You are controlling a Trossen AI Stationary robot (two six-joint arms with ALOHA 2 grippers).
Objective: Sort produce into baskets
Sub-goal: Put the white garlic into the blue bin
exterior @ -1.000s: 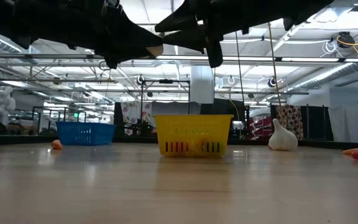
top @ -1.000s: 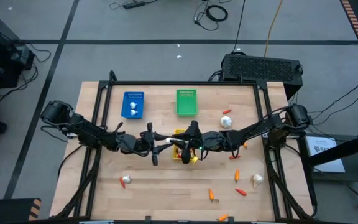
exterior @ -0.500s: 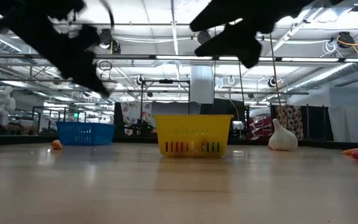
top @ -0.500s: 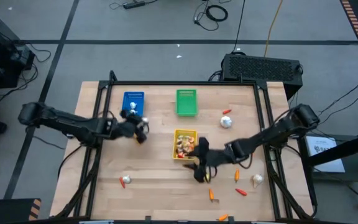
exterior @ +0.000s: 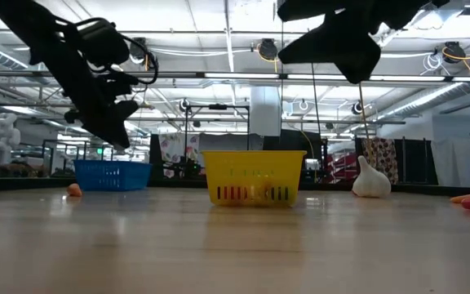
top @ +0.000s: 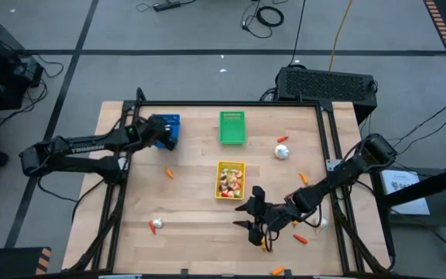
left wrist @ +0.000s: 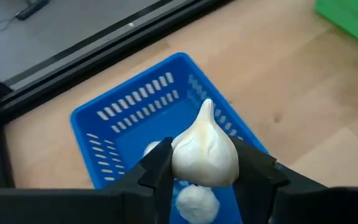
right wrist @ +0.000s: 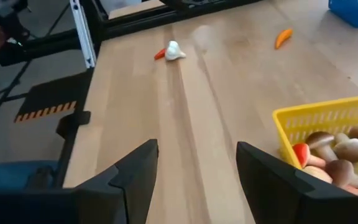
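My left gripper hangs over the blue basket at the table's far left, shut on a white garlic bulb. Two more white bulbs lie in that basket. From above, this gripper covers part of the blue basket. My right gripper stands open and holds nothing, above the table on the near side of the yellow basket, which holds brown and red pieces. The green basket stands at the far middle. My left gripper pinches the garlic bulb's round body between its two fingers, one on each side. The fingers slant downward, coming from the table's left. The bulb is lifted clear above the blue basket, with its pointed tip sticking out beyond the fingers.
Loose produce lies about: a white bulb with a red piece at the far right, an orange piece, a white bulb at the near left, and orange bits and a bulb at the near right.
Both grippers have left the yellow basket at the table's middle. My left gripper has swung toward the far left with the white bulb and now hangs over the blue basket. My right gripper has gone toward the near edge and slightly right.
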